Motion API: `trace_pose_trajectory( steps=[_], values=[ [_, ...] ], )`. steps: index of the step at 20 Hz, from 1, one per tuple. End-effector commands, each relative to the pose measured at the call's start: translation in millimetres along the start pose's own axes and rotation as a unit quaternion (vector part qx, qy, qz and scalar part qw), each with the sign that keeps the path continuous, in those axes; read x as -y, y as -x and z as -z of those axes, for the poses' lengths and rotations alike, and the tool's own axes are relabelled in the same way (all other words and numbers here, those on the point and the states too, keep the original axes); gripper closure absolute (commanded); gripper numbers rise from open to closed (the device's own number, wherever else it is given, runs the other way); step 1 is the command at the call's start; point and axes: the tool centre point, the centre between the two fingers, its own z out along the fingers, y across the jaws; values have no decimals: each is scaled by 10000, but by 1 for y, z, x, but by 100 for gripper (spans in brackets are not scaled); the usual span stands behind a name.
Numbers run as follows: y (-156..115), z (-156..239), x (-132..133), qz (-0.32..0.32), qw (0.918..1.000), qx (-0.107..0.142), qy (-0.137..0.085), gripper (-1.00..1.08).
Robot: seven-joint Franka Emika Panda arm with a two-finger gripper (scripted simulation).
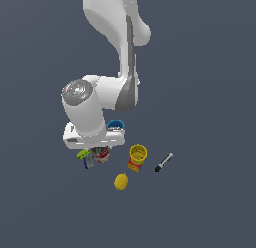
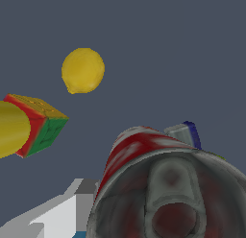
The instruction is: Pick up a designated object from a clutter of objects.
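In the exterior view, going from its left, a green-and-blue tool lies just beside the gripper, whose fingers are mostly hidden under the white hand, so whether they are apart or closed cannot be told. The small red-and-white can with a dark grey metal top sits right at the fingers. Beyond them stand a yellow cup-shaped container, a multicoloured puzzle cube beside it, a yellow lemon and a black-grey pen-like stick.

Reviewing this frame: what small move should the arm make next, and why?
Probably close the gripper and confirm its hold before lifting. The red can fills the wrist view right at the fingers, and outside the hand sits low over it; jaw state is unclear.
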Motion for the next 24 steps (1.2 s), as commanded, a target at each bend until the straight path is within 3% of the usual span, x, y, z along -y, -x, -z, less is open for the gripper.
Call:
trace_pose_trajectory(
  steps=[1, 15, 24],
  values=[
    [0, 25, 0, 0, 10000, -25, 7, 108],
    [10, 185, 1, 2, 10000, -28, 7, 108],
    [11, 247, 0, 2, 10000, -28, 7, 108]
  ],
)
